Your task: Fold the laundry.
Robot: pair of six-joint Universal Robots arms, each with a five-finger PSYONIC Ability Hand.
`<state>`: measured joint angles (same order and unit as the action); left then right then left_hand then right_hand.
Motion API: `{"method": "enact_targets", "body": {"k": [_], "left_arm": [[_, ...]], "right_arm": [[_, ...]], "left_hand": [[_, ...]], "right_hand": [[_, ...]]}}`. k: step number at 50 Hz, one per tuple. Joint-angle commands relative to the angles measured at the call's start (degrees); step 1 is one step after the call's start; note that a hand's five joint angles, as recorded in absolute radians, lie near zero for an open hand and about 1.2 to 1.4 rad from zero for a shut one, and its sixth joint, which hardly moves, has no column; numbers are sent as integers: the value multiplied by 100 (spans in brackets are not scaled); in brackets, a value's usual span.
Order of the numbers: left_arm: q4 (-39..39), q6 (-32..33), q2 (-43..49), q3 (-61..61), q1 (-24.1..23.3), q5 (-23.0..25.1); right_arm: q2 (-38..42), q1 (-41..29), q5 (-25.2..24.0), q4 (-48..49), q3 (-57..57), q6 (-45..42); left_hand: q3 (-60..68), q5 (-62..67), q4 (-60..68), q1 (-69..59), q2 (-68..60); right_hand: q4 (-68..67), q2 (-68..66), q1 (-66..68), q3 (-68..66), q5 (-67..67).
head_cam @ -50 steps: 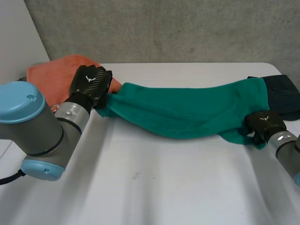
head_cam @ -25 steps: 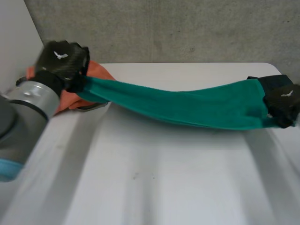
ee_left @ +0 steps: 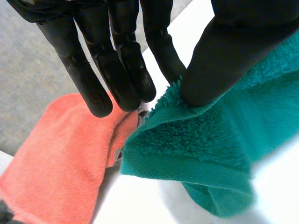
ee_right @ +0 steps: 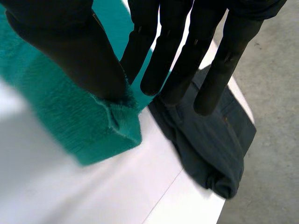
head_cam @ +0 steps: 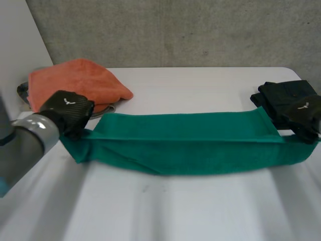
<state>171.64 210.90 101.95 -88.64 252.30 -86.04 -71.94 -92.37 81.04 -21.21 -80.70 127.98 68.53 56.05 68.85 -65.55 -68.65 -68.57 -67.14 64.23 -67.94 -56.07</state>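
at the table (head_cam: 200, 211), logo-marked left hand (head_cam: 67, 111) and right hand (head_cam: 305, 114) clamp fingers (ee_left: 117, 70) on ends of the green towel (head_cam: 185, 145).

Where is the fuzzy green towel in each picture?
Head view: the fuzzy green towel stretches across the white table between the left hand and right hand.
Left wrist view: its end under the left hand's thumb, beside the orange towel.
Right wrist view: its end under the right hand's thumb, beside the dark cloth.
Shared landmark: the white table.

The towel (head_cam: 185, 143) comes down flat.
Slung in the air before, it now lies as a long band; the left hand (head_cam: 67, 111) moves from above the orange cloth (head_cam: 75, 83) to just in front of it.
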Motion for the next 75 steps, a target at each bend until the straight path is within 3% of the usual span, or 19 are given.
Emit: {"method": "enact_targets", "body": {"k": [1,7,10,14,24,40,44,47,52,55,57,62,75], "left_arm": [[703,-5,1282,1330,-32,-35],[2239,-57,1819,2921,-50,-79],[3466,-136,1749,3159,-41,-167],[4359,-338,1391,3073,-85,-369],[3692,-971,615,1693,-50,-343],[3034,-893,958,-478,3,-150],[2156,-656,722,-838,-32,-150],[988,-77,90,-1190,-6,-150],[-1233,890,-771,-1603,-14,-132],[-1782,1102,-1010,-1674,-50,-106],[-1740,1138,-1072,-1604,-32,-79],[-941,1138,-748,-1297,12,-79],[1185,699,1492,609,-128,-290]], "right_arm": [[927,-369,386,1240,721,113],[1306,-685,842,2988,2048,499],[1035,-712,1071,4154,2365,920],[534,-721,1072,5063,2340,1290],[409,-747,641,4222,1787,1467],[1183,-668,430,2702,257,1362],[1139,-659,404,1754,-103,1142],[920,-651,412,805,-463,721],[-396,-222,465,-434,-1515,-638],[-802,-62,421,-665,-1861,-1273],[-1058,-9,395,-622,-1984,-1556],[-1033,-70,333,-166,-1835,-1127],[1259,-615,649,2118,17,8]], "left_hand": [[1147,1395,1115,-1445,-1135],[1147,1395,1115,-1445,-1135],[1147,1395,1115,-1445,-1135],[1147,1395,1115,-1445,-1135],[1147,1395,1115,-1445,-1135],[1147,1395,1115,-1445,-1135],[1147,1395,1115,-1445,-1135],[1147,1395,1115,-1445,-1135],[1147,1395,1115,-1445,-1135],[1147,1395,1115,-1445,-1135],[1147,1395,1115,-1445,-1135],[1147,1395,1115,-1445,-1135],[1147,1395,1115,-1445,-1135]], "right_hand": [[-1143,-1286,1577,-1206,-1393],[-1143,-1286,1577,-1206,-1393],[-1143,-1286,1577,-1206,-1393],[-1143,-1286,1577,-1206,-1393],[-1143,-1286,1577,-1206,-1393],[-1143,-1286,1577,-1206,-1393],[-1143,-1286,1577,-1206,-1393],[-1143,-1286,1577,-1206,-1393],[-1143,-1286,1577,-1206,-1393],[-1143,-1286,1577,-1206,-1393],[-1143,-1286,1577,-1206,-1393],[-1143,-1286,1577,-1206,-1393],[-1143,-1286,1577,-1206,-1393]]}}
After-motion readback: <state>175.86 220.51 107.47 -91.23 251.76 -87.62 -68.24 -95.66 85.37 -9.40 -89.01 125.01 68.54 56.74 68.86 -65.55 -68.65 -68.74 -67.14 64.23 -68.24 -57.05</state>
